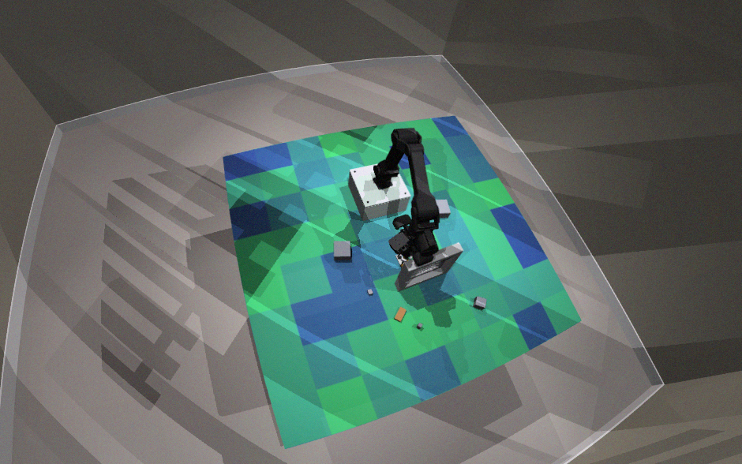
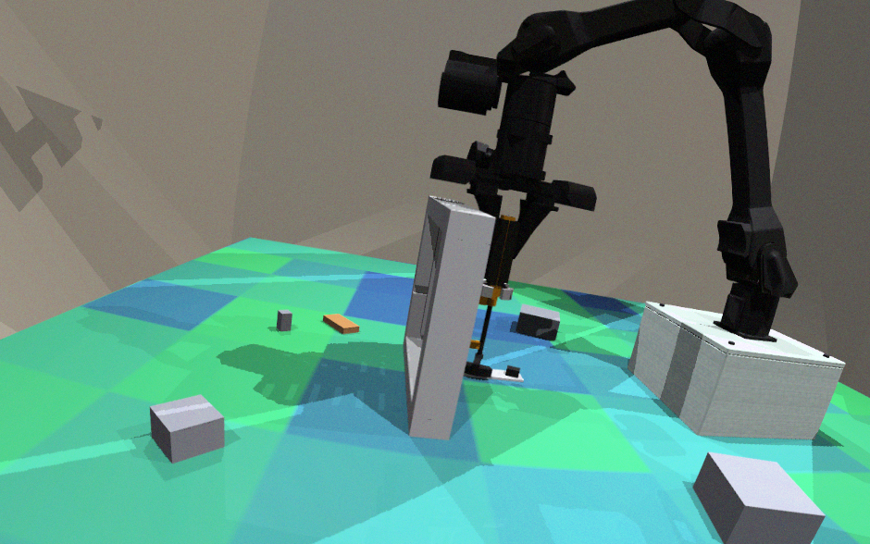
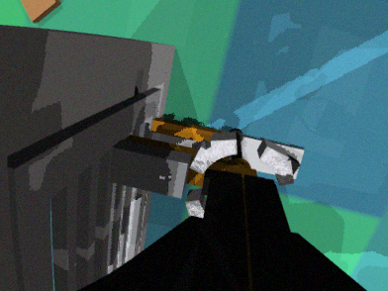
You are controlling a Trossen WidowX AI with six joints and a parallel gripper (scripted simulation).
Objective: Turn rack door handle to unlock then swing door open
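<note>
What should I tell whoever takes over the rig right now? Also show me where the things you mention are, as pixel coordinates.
Pincer (image 1: 406, 255) (image 2: 497, 282) (image 3: 241, 237): shut on the handle (image 1: 402, 262) (image 2: 489, 299) (image 3: 216, 149).
Frame (image 1: 403, 278) (image 2: 452, 320) (image 3: 84, 74): upright, beside the pincer. Orange block (image 1: 399, 314) (image 2: 341, 324) (image 3: 41, 9): flat on the table.
Done: handle gripped. Handle turn and door angle: can't tell.
Left: confirm it's turned and past 80 degrees, release, back the arm off.

dark panel (image 3: 94, 84) left | orange block (image 3: 37, 9) top left | black jaws below
</note>
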